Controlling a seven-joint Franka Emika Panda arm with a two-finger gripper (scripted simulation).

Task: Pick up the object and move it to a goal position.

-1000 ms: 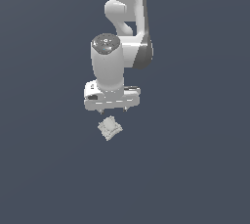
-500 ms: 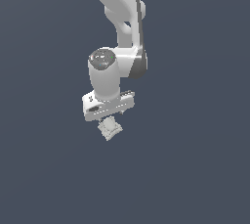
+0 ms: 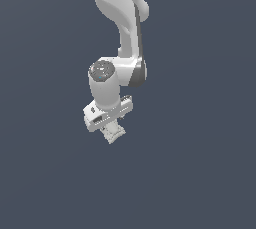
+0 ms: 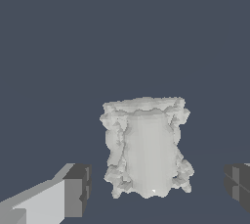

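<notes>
Gripper — lowered over the past second, fingers spread wide either side of the object, which lies untouched on the bare floor — grasp imminent.

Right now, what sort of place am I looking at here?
Most likely a computer simulation, not a real room: the flat dark floor has no walls or furniture, only a smooth white robot arm and a small pale lumpy object between its open hand.

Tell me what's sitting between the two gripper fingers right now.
The pale lumpy object lies between the fingers, with bare gaps on either side; the wrist view shows this.
</notes>
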